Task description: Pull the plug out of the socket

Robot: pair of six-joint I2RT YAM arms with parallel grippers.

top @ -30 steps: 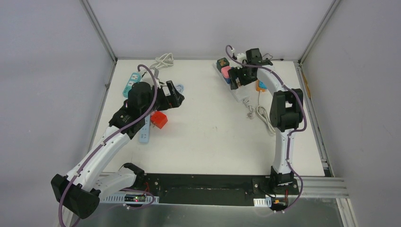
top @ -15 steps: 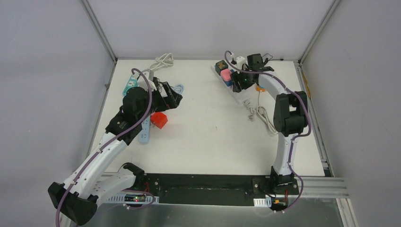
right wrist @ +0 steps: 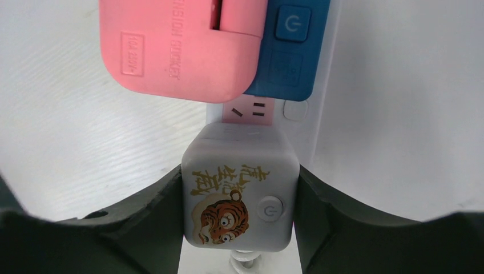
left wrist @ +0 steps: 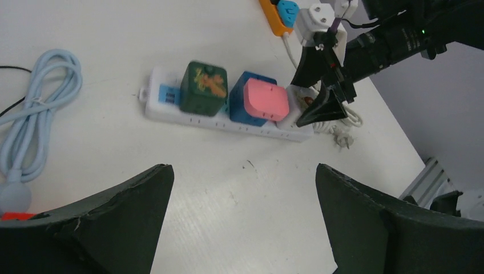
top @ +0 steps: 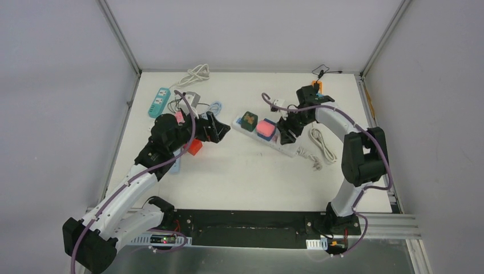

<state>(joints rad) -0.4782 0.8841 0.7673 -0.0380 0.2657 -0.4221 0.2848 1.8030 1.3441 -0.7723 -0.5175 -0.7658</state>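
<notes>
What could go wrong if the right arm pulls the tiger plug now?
1. The left gripper is open and not holding the white power strip, so the strip may lift or slide along with the tiger plug clamped in the right gripper.
2. The pink adapter sits close beside that plug; a tilted pull might bump it.

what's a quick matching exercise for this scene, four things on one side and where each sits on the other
Things:
1. tiger cube
2. pink adapter
3. green cube
4. red cube

Places:
A. mid-strip, next to the blue adapter
B. off the strip, near the left gripper
C. held in the right gripper
D. toward the strip end away from the right gripper

Pairs: 1-C, 2-A, 3-D, 4-B
</notes>
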